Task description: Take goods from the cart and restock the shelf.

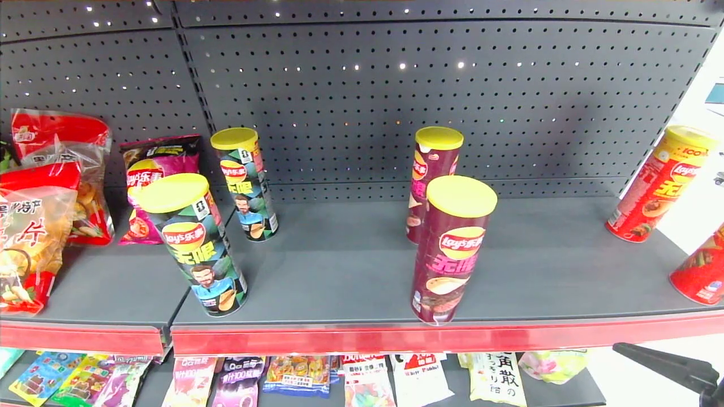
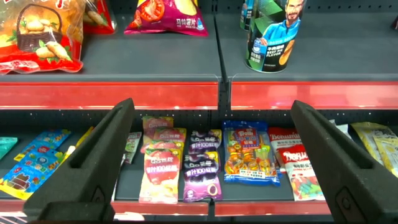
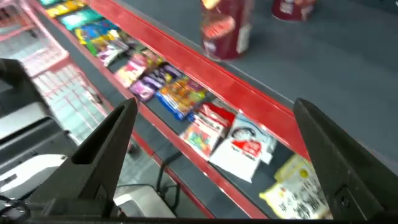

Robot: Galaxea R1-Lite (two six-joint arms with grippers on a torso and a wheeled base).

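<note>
The left pincer [image 2: 211, 102] is spread wide and holds nothing. Just beyond and above it, the black-and-green can [image 2: 273, 37] stands at the red front edge of the shelf [image 2: 155, 62], and sweet packets [image 2: 202, 165] on the lower board show farther off between its fingers. The right pincer [image 3: 214, 102] gapes just as wide, also empty. The maroon can [image 3: 227, 28] stands ahead of it near the shelf's edge, and a pink wire cart [image 3: 53, 78] is beside it.

Bright, even light, glints through the pegboard [image 1: 396, 85] holes, blown-out glare at head view's right, bowed shelf edge [image 1: 396, 339]
</note>
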